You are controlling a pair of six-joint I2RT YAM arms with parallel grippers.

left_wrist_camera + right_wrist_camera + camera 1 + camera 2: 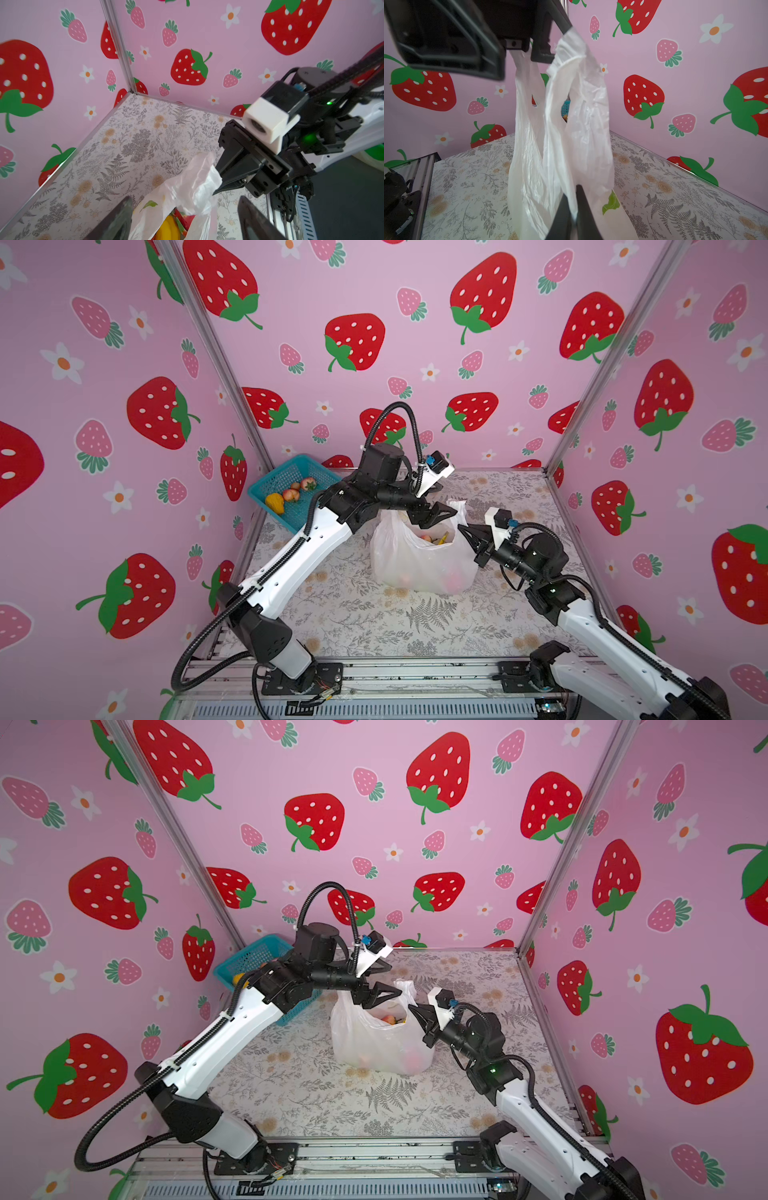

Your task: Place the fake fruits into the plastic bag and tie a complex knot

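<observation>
The counter (415, 614) is covered with a pale sheet printed with grey ferns and tan blossoms. It is closed in by three pink walls (374, 290) bearing flat red and pink strawberries and white flowers, with two metal posts at the back corners. One plastic bag (415, 568) stands upright on this sheet with its mouth agape, and in the right wrist view its two handle loops (581, 93) rise side by side. Two fake fruits show at the mouth, a pinkish peach (427, 537) and a yellow banana (444, 537); reddish shapes lower down are too blurred to count. Behind and left of the bag, well apart from it, one teal mesh basket (291, 472) holds at least four more pieces. Of the two arms, the left gripper (449, 498) hovers over the bag's mouth, released, jaws spread. The right gripper (461, 527), just right of the bag, is clenched on the bag's film.
</observation>
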